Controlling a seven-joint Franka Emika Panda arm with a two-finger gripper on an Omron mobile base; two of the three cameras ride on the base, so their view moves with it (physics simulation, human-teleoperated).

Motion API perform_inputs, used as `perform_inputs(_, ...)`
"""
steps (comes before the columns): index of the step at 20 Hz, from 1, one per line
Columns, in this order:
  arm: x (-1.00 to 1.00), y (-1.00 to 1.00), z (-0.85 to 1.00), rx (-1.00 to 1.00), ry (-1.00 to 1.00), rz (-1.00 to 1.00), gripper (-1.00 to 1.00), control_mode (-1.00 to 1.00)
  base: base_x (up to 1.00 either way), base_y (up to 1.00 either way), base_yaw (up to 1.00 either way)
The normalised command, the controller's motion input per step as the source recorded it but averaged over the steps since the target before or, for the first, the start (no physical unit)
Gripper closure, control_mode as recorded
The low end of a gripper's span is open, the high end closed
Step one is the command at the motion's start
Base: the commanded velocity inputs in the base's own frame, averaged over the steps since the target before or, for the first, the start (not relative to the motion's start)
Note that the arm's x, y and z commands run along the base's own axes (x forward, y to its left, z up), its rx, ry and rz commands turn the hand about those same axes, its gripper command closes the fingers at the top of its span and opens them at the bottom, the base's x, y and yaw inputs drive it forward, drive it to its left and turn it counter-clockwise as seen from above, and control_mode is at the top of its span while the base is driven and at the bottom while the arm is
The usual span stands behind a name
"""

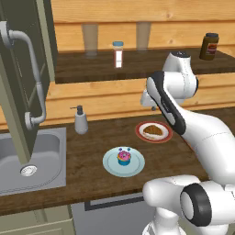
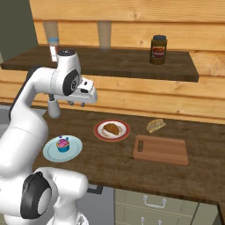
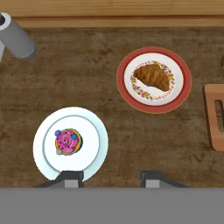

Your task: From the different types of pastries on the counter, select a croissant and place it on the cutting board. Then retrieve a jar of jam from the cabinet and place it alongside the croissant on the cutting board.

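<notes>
The croissant (image 3: 153,76) lies on the round red-rimmed plate (image 3: 127,94), in the upper right of the hand view, its long axis running from upper left to lower right across the plate's middle, slightly bowed. In the right base view the same croissant (image 2: 111,128) sits centre frame on that plate (image 2: 99,134), with the cutting board (image 2: 161,150) just to its right on the counter (image 2: 110,162) and bare. The cupcake (image 3: 67,142) on its pale blue plate (image 3: 94,153) occupies the lower left of the hand view, directly above the left fingertip, so the gripper (image 3: 111,178) at the bottom edge is nearer the wrong pastry. From the gripper the croissant is up and to the right in that frame. The 2 finger tips show as dark stubs with a gap between them and nothing in it; the jaws are wide open, holding nothing. In the right base view the hand (image 2: 81,93) hangs high above the counter, left of the red-rimmed plate. My judgement is that the next move is a shift toward the upper right of the hand view, keeping the jaws open, then a descent with the fingers set across the croissant's narrow width, not along its length.
</notes>
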Motion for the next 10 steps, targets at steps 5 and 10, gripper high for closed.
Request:
perform_inputs(5,0.0,0.0,-0.18,0.0,0.0,0.0,-1.0,-1.0,0.0,0.0,0.0)
perform_inputs(10,0.0,0.0,-0.4,-0.03,-0.02,0.0,-1.0,-1.0,0.0,0.0,0.0)
